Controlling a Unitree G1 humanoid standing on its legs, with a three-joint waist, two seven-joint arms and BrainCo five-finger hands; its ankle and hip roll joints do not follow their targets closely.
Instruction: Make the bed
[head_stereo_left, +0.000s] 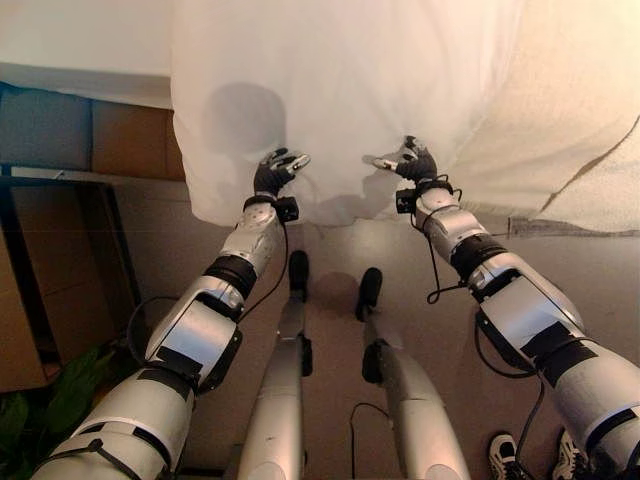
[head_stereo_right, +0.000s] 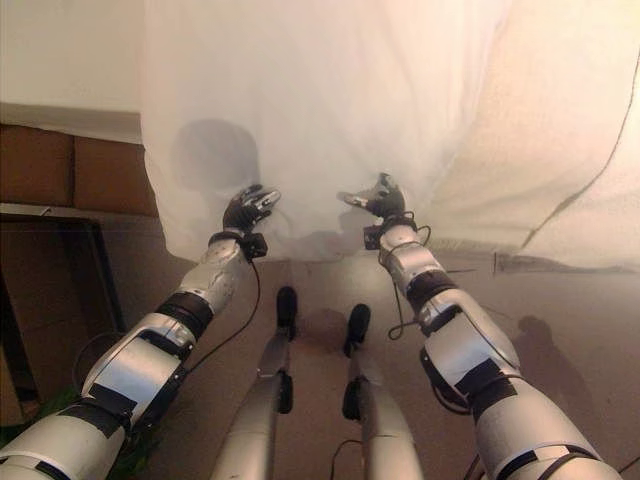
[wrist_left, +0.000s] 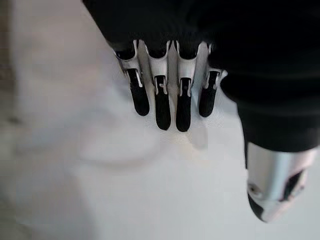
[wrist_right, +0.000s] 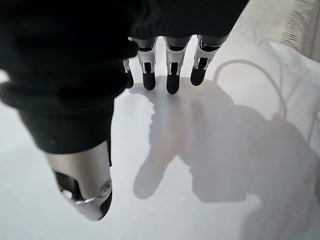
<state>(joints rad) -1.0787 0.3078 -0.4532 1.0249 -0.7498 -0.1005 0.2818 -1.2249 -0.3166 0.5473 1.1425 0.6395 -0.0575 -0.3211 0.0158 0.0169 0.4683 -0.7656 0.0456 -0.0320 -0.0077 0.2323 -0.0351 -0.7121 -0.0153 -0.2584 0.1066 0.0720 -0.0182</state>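
I have the thin white cotton sheet (head_stereo_left: 340, 90) draped over the foot edge of the bed, its lower hem hanging toward the floor (head_stereo_left: 330, 260). A cream textured blanket (head_stereo_left: 560, 120) lies beside it toward the right side of the bed.

My left hand (head_stereo_left: 276, 170) moves just above the hanging sheet near the hem, fingers straight and relaxed, holding nothing; its wrist view shows the fingertips (wrist_left: 162, 107) extended over flat cloth. My right hand (head_stereo_left: 412, 160) moves level with it, well apart, likewise spread, fingertips (wrist_right: 171, 80) straight above smooth cloth.

Judged step: take hold of the foot hem before drawing the sheet flat.

Procedure:
- Gather a fold at each hand; thin cloth will slip from a shallow pinch.
- Keep both hands level so the hem stays straight.
- Pull evenly; uneven tension will skew the sheet.
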